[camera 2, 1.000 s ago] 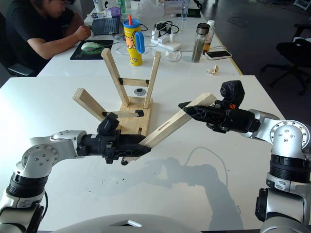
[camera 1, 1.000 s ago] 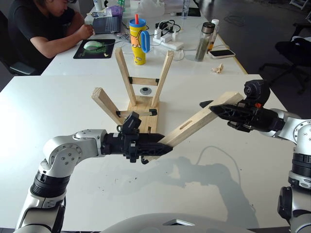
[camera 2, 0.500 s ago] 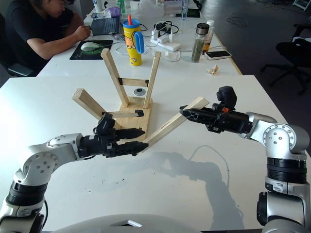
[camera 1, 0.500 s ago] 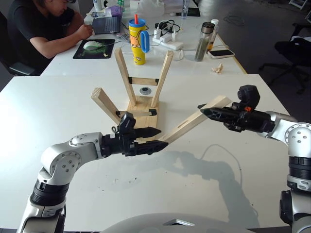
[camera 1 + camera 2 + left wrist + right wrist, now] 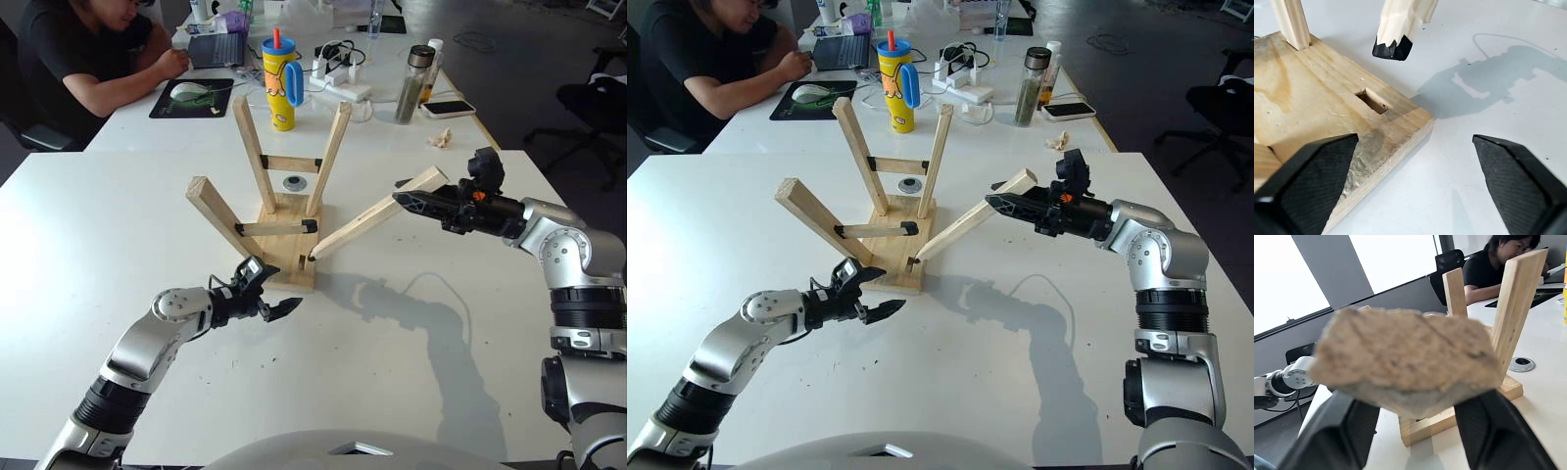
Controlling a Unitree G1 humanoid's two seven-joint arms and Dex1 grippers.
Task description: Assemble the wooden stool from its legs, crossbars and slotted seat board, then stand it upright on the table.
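Observation:
The slotted seat board [image 5: 285, 257] lies flat on the white table with three legs [image 5: 252, 147] standing up from it, the back two joined by a crossbar, the third holding one end of another. My right gripper [image 5: 404, 200] is shut on the upper end of a fourth, loose leg [image 5: 364, 225], which slants down to the left. Its black-marked tip [image 5: 1393, 49] hovers just above an empty slot [image 5: 1372, 101] near the board's front corner. My left gripper [image 5: 278, 305] is open, low over the table at the board's front edge, holding nothing. The leg's end grain [image 5: 1405, 355] sits between my right fingers [image 5: 1347, 431].
A round cable port [image 5: 292, 182] sits in the table behind the board. On the far table stand a yellow cup [image 5: 279, 82], a bottle [image 5: 412, 82], a phone [image 5: 447, 107] and a power strip [image 5: 343, 90]. Bare table lies in front and to the right.
My left gripper opened, let go of the loose leg's lower end and dropped to the table in front of the board. My right gripper carried the leg left, bringing its tip over the slot.

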